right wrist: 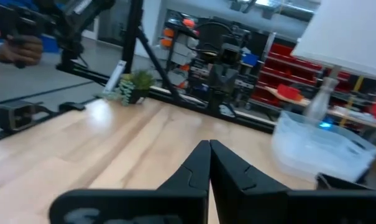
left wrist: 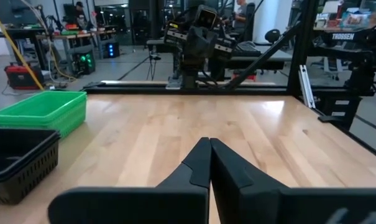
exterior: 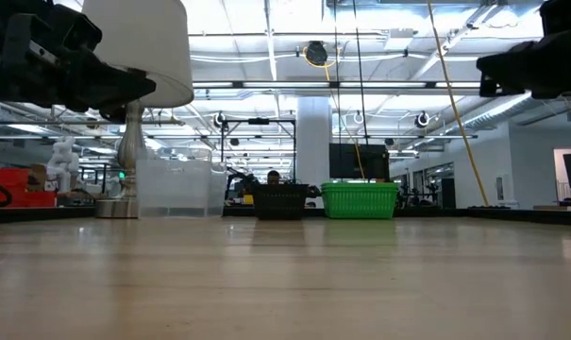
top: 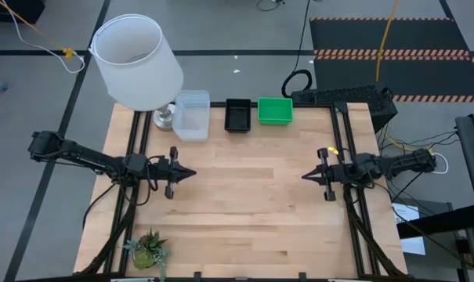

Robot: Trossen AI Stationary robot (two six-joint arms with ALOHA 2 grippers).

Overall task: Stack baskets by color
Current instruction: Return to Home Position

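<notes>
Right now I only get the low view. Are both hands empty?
Observer: Yes. The wrist views show the left hand and the right hand both shut on nothing.
Operator: Where are they parked?
Observer: From above, each is over its own side, tips pointing at each other, well short of the clear stack, black stack and green stack along the far edge.
Operator: Anything outside my frame?
Observer: A small potted plant at the near left corner of the table.
</notes>
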